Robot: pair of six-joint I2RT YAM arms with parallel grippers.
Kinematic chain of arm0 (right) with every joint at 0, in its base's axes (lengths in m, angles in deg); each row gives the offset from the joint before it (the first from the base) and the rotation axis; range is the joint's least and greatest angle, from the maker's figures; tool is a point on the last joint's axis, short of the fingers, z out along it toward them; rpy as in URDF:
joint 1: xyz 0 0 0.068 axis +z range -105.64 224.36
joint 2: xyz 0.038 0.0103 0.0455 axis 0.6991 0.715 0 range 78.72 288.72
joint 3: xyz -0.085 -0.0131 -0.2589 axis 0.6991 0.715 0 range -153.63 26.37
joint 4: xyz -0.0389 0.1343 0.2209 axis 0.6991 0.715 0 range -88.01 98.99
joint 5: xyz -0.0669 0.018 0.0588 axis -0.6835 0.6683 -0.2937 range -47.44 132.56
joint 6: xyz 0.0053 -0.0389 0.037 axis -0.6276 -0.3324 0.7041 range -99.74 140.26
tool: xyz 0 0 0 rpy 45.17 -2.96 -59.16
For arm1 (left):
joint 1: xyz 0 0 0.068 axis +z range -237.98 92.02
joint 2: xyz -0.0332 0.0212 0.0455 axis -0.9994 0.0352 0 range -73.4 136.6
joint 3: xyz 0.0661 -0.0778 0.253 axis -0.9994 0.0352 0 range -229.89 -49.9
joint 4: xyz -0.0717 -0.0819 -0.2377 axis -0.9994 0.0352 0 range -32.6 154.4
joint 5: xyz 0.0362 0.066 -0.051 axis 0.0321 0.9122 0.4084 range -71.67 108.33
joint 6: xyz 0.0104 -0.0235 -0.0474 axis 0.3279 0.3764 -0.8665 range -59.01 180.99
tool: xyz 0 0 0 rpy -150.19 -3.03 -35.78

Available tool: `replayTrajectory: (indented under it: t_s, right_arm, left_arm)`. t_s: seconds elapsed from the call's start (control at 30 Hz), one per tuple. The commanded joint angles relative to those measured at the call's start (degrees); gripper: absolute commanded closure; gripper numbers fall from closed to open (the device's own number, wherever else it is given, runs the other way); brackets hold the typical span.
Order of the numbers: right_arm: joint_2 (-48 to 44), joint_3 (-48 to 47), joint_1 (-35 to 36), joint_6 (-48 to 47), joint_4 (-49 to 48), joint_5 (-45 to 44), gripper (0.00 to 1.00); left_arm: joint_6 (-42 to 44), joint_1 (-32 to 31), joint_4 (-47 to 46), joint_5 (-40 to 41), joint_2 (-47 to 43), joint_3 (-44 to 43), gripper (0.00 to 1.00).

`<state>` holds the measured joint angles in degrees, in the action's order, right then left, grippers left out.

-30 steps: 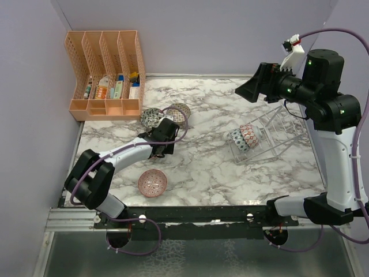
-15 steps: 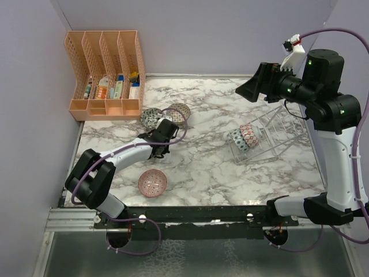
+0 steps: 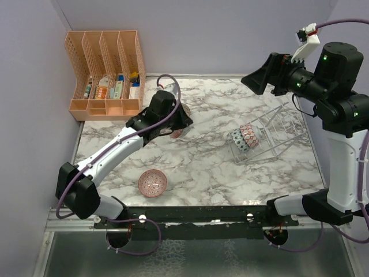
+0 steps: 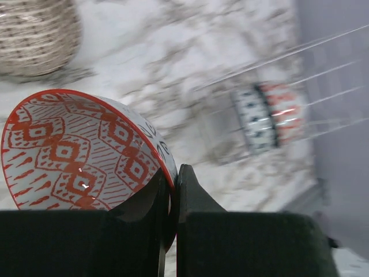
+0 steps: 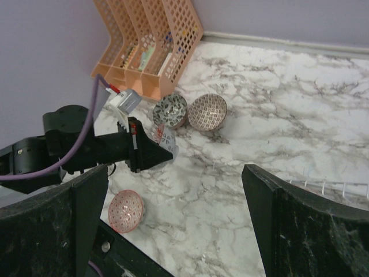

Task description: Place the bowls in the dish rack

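Red-patterned bowl [image 4: 69, 153] tilted, mouth sideways

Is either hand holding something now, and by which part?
The left hand pinches the red-patterned bowl by its rim, one finger inside, one outside. The right hand is open and empty.
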<state>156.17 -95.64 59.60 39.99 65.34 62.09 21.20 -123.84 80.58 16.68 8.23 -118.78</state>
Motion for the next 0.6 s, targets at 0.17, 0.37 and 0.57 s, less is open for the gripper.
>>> replayTrajectory:
  t_s: [0.17,0.37,0.57]
  right_arm:
    - [1.91,-7.18,-0.39,3.33,-0.47,0.86,0.00]
    - [1.19,-6.84,-0.44,4.79,-1.71,1.72,0.00]
    - [0.29,-6.48,-0.39,4.77,-1.34,0.14,0.00]
  left_arm:
    - [-38.78,-1.48,-46.24,-17.11,2.51,-0.16,1.00]
    - [-52.21,-6.45,-67.20,-12.82,11.27,-2.55,1.00]
    - [-62.36,-11.54,-81.17,-7.68,21.11,-5.06,1.00]
